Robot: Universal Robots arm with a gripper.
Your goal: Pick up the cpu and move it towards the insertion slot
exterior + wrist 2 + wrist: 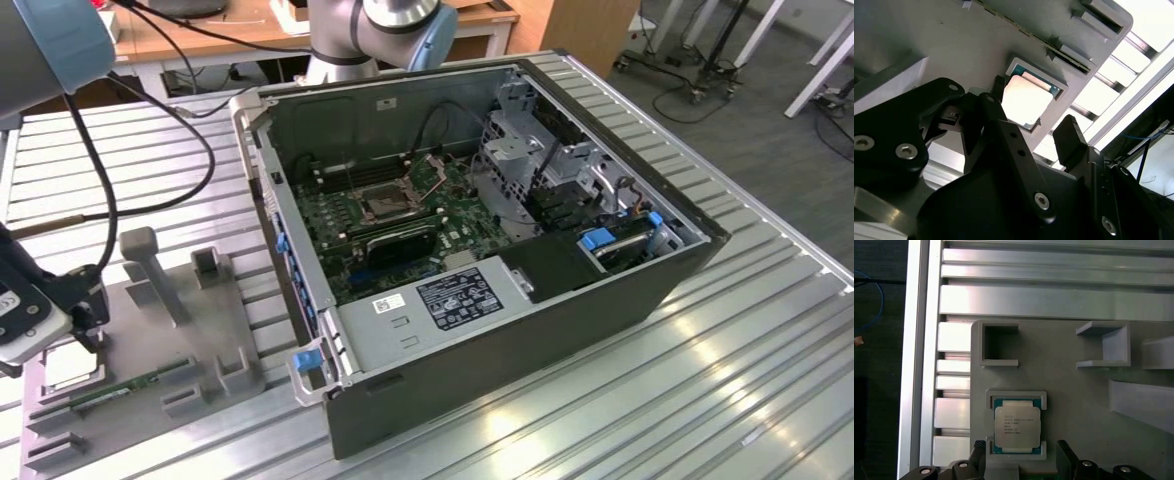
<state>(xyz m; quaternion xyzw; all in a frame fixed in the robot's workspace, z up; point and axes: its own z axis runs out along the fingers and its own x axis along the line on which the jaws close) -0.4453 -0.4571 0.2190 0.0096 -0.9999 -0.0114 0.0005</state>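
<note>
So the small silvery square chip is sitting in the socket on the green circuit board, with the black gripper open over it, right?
No. The small silvery square chip lies in the grey plastic tray, not on the circuit board, as the first wrist view shows. The black gripper is indeed open over it.

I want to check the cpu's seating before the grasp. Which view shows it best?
The first wrist view: the cpu appears square-on and whole, lying in a recess of the grey holder. The second wrist view shows it at a slant between the open fingers. In the exterior view it is a small pale patch.
</note>
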